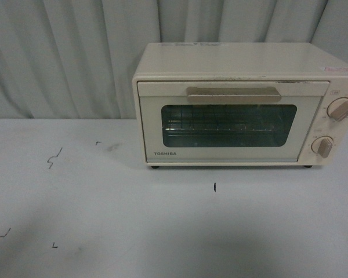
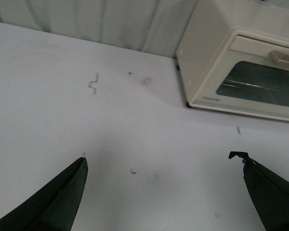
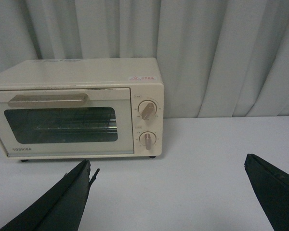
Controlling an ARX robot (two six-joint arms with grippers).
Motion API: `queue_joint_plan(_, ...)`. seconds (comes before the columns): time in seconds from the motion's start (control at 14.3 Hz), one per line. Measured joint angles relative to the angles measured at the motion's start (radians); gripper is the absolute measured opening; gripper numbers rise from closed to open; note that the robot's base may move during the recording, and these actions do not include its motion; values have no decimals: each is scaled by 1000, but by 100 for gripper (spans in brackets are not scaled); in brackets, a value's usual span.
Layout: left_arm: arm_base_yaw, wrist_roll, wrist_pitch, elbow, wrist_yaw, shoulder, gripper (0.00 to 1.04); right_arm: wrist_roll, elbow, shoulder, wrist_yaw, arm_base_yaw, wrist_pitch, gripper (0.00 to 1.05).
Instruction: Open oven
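Note:
The cream TOSHIBA oven [image 1: 243,104] stands at the back right of the white table, door shut. Its beige bar handle [image 1: 233,94] runs across the top of the glass-windowed door, with a wire rack behind the glass. Two beige knobs [image 1: 341,108] sit on its right side. Neither gripper shows in the front view. My left gripper [image 2: 164,161] is open and empty over bare table, with the oven [image 2: 241,67] well ahead of it to one side. My right gripper [image 3: 167,166] is open and empty, short of the oven [image 3: 77,108], facing its knobs [image 3: 147,109].
A pleated grey curtain [image 1: 64,52] hangs behind the table. Small black marks [image 1: 55,157] dot the white tabletop [image 1: 162,231]. One mark [image 1: 214,186] lies in front of the oven.

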Motion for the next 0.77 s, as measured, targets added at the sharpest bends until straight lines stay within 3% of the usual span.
queue_joint_plan(0.21,-51,-141,272,10,122,288,98,0,0,0,0,0,0,98)
queue_joint_plan(0.42,-159,-344,592,117,139,729,98,0,0,0,0,0,0,98)
queue_joint_plan(0.77,-279,-519,683,277,135,1125,98,0,0,0,0,0,0,98)
